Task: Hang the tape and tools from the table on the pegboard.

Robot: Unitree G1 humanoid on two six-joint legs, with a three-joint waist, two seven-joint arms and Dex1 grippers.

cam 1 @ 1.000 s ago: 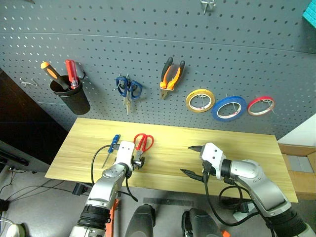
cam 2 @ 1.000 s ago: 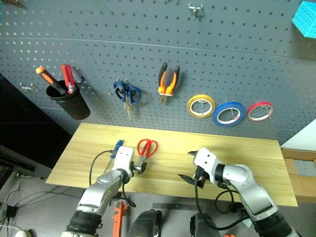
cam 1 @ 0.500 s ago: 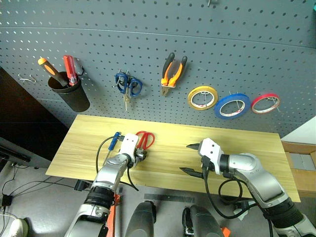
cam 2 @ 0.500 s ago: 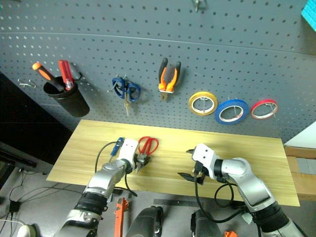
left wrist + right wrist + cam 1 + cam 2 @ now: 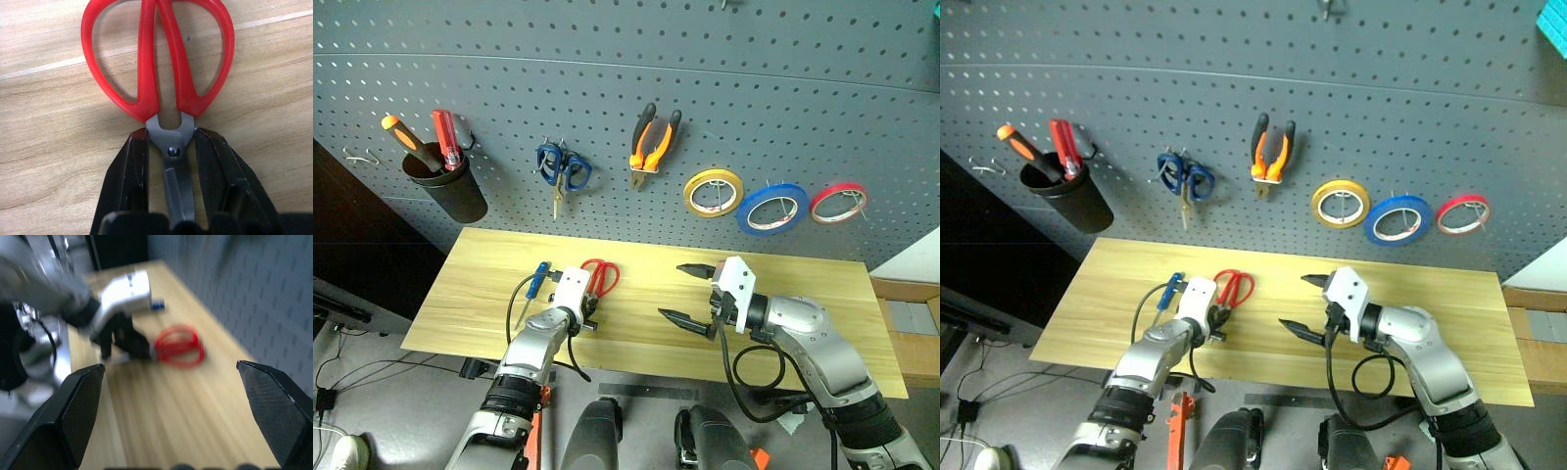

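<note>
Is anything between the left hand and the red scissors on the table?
Nothing visible. The left hand already has its fingers on both sides of the red scissors at the pivot, on the table.

Bare table [image 5: 803, 284] lay open right of the red-handled scissors [image 5: 599, 277]. The blue-handled screwdriver [image 5: 536, 282] crowded their left. On the pegboard [image 5: 803, 117], the blue-handled scissors [image 5: 564, 168] and orange-and-black-handled pliers [image 5: 653, 144] hung directly above, free holes between them.

Scissors [image 5: 599, 277] two; pliers [image 5: 653, 144] one; tape rings [image 5: 771, 208] three; screwdrivers [image 5: 535, 286] two.
</note>
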